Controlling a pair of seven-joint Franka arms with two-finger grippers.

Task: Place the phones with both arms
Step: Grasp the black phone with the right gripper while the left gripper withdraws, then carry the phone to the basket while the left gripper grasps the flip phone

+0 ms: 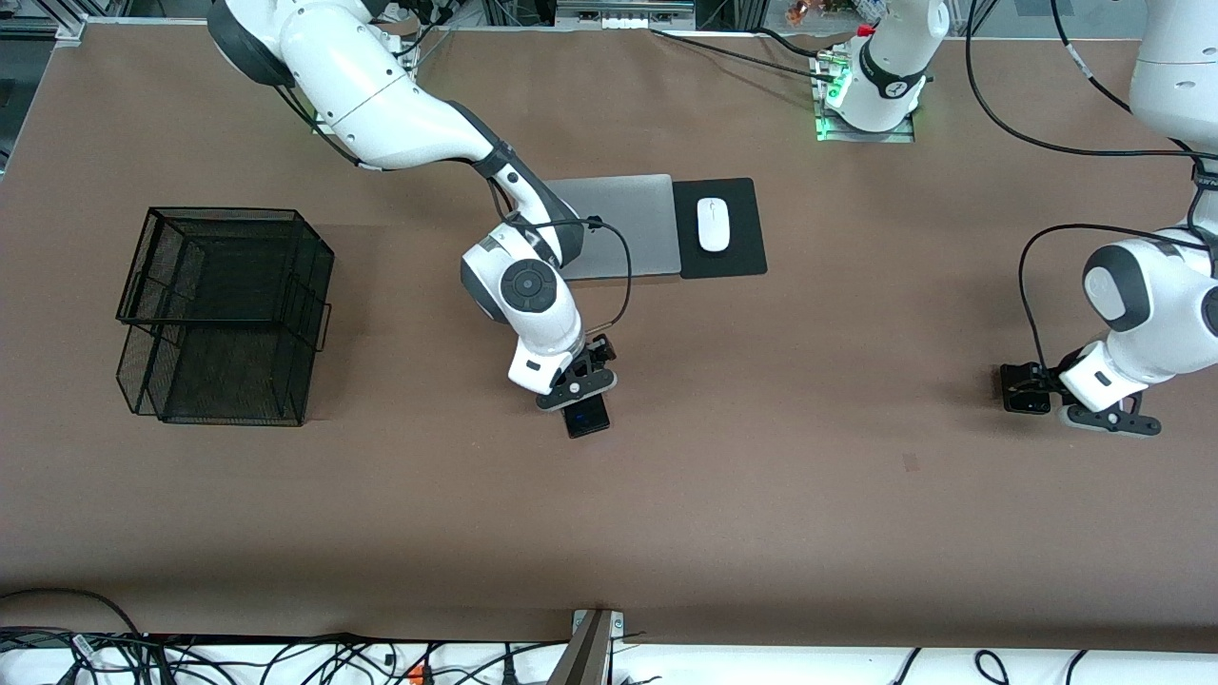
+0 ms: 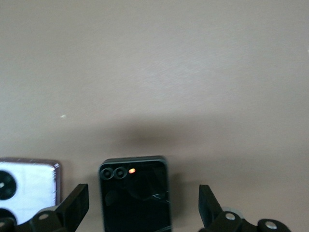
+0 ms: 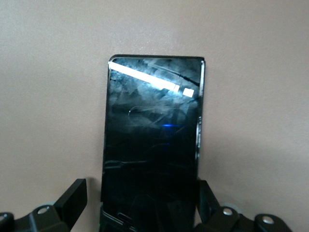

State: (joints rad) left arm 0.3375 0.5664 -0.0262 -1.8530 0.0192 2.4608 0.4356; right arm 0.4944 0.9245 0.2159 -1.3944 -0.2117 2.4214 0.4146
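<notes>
So far I judge nothing is placed: all three phones lie flat on the surface (image 1: 381, 533), and neither claw has closed on anything. I take the mesh rack (image 1: 224, 314), standing toward the right arm's end of the surface, as the likely goal, though I cannot be sure of that.

My right claw (image 1: 580, 395) is low over the slab phone (image 3: 152, 145), which lies nearer the front camera than the laptop (image 1: 618, 224). Its fingers (image 3: 72, 198) stand wide apart, one on each long side of the slab, not pressing it as far as I can see. My left claw (image 1: 1109, 419) is down toward the left arm's end, well apart from the laptop, also spread open, with the black square phone (image 2: 136, 193) between its fingers (image 2: 75, 205) and clear of both. The lilac phone (image 2: 26, 186) lies just beside the black square one, outside the claw. What is left, as I read it: close both grips, lift, carry, set down, then deal with the third phone.

As for materials: the slab is glossy black glass with a thin metal rim, smudged and reflecting a bright streak; it should be slick and thin to pinch. The black square phone is a rounded dark block with two small lenses. The lilac one has a pale face and two black circles. The surface is matte brown, the rack open black wire mesh, the laptop flat brushed silver.
</notes>
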